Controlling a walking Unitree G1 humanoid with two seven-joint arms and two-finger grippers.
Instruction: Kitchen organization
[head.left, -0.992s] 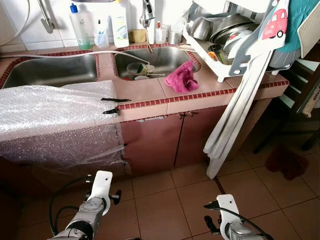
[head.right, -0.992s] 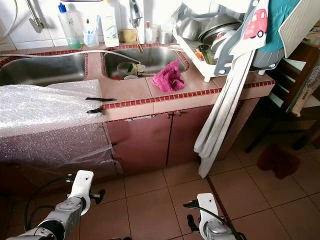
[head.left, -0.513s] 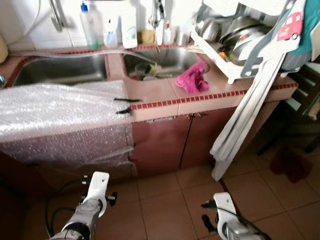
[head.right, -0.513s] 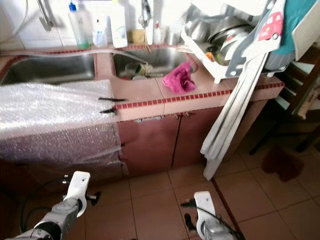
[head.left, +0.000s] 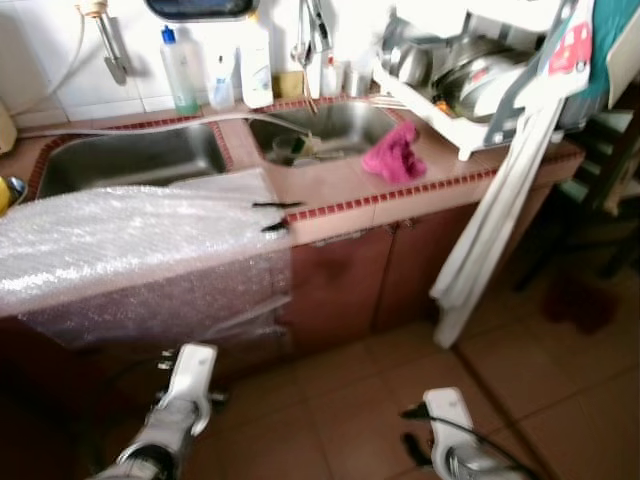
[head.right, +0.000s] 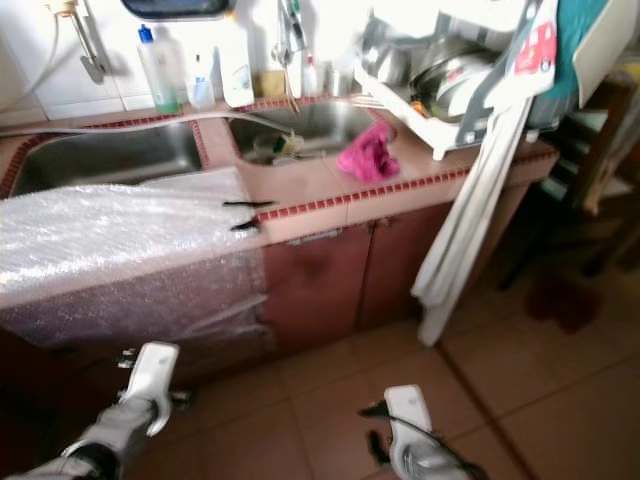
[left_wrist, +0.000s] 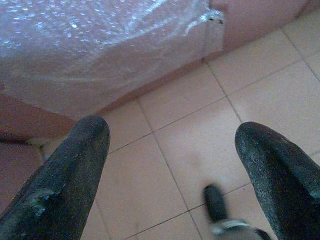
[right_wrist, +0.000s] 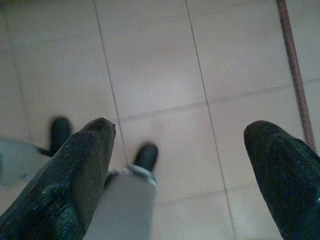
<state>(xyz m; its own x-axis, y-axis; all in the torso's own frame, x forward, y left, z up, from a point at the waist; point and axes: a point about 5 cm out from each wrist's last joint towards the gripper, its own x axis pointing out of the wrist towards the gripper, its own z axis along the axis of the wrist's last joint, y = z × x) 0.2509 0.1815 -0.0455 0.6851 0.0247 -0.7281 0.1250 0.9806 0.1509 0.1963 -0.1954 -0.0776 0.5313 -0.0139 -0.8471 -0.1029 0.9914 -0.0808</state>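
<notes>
we face the tiled counter (head.left: 330, 195) | bubble wrap (head.left: 130, 235) drapes its left front edge | pink cloth (head.left: 395, 160) lies beside the right sink (head.left: 335, 125) | left gripper (left_wrist: 170, 165) fingers spread, hanging over floor tiles | right gripper (right_wrist: 180, 165) fingers spread, likewise

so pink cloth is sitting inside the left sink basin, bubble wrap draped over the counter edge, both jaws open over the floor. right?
Not quite. The pink cloth lies on the tiled counter beside the right sink basin, not inside the left one, as the left eye view shows. The bubble wrap does drape over the counter edge, and both jaws are open over the floor.
</notes>
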